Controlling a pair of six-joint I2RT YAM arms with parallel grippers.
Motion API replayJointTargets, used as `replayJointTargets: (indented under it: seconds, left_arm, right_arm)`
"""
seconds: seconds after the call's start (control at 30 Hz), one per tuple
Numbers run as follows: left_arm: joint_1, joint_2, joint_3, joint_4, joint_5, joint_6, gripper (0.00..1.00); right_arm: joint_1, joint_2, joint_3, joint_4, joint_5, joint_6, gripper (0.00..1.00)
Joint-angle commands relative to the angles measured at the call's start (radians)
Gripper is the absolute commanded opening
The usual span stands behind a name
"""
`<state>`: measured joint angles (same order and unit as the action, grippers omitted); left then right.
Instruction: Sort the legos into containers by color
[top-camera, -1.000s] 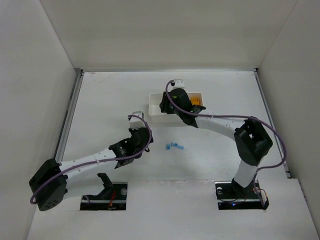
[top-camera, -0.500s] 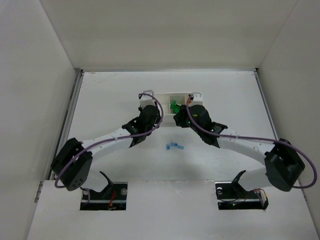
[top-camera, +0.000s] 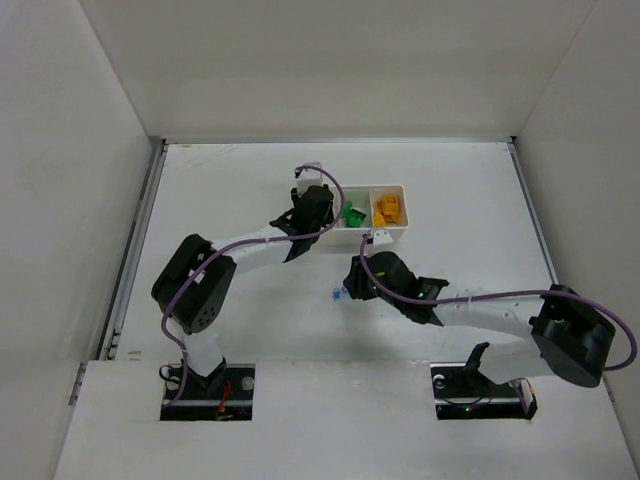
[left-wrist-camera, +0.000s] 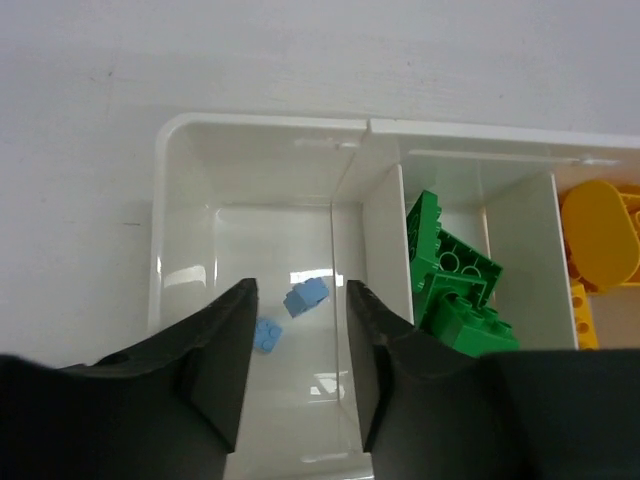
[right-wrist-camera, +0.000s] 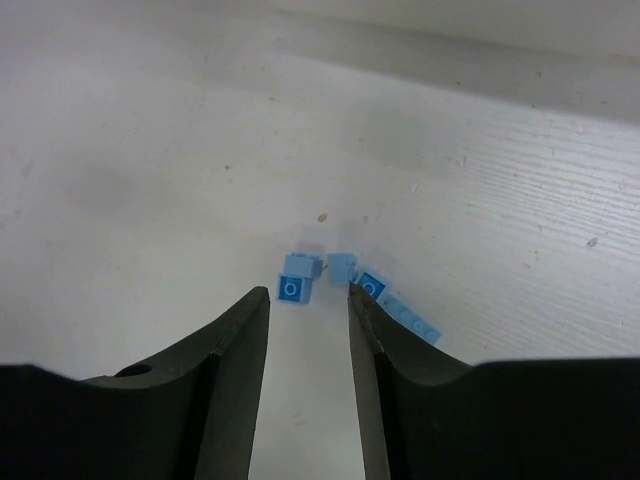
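The white tray (top-camera: 386, 236) has three compartments. In the left wrist view its rim (left-wrist-camera: 260, 122) frames two light blue legos (left-wrist-camera: 306, 297) in the left compartment, green legos (left-wrist-camera: 455, 280) in the middle one and yellow-orange legos (left-wrist-camera: 600, 235) in the right one. My left gripper (left-wrist-camera: 300, 292) is open and empty above the left compartment; it also shows in the top view (top-camera: 316, 206). Several light blue legos (right-wrist-camera: 298, 280) lie loose on the table. My right gripper (right-wrist-camera: 307, 295) is open and empty just above them; in the top view it (top-camera: 349, 284) hides most of them (top-camera: 336, 294).
The white walls of the enclosure stand around the table on the left, right and far sides. The left arm stretches from its base up to the tray. The right arm lies low across the right front of the table.
My left gripper has moved from the table's middle up to the tray's left compartment. My right gripper has left the tray and come down over the loose blue legos.
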<state>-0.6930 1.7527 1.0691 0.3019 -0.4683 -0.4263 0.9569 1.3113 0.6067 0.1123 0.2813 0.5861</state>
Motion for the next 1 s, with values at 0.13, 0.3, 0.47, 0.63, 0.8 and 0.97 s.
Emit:
replayJointTargets:
  seconds: [0.13, 0.3, 0.47, 0.63, 0.8, 0.97]
  left_arm:
    - [-0.004, -0.042, 0.040, -0.010, 0.002, 0.023, 0.50]
    - [-0.041, -0.146, -0.067, -0.010, -0.004, 0.011, 0.46]
    - [-0.125, -0.283, -0.248, -0.010, -0.042, -0.058, 0.43]
    - [-0.193, -0.438, -0.403, -0.053, -0.108, -0.163, 0.42]
    - [-0.248, -0.556, -0.500, -0.105, -0.136, -0.236, 0.42]
    - [-0.346, -0.607, -0.573, -0.144, -0.171, -0.316, 0.42]
  right_arm:
    - [0.004, 0.120, 0.102, -0.040, 0.021, -0.065, 0.31]
    - [0.006, 0.161, 0.148, -0.086, 0.016, -0.104, 0.31]
    - [0.006, 0.198, 0.179, -0.108, 0.016, -0.126, 0.33]
    - [0.006, 0.226, 0.199, -0.120, 0.013, -0.127, 0.33]
    - [0.004, 0.255, 0.214, -0.129, -0.002, -0.121, 0.32]
    - [0.004, 0.281, 0.231, -0.143, -0.004, -0.118, 0.31]
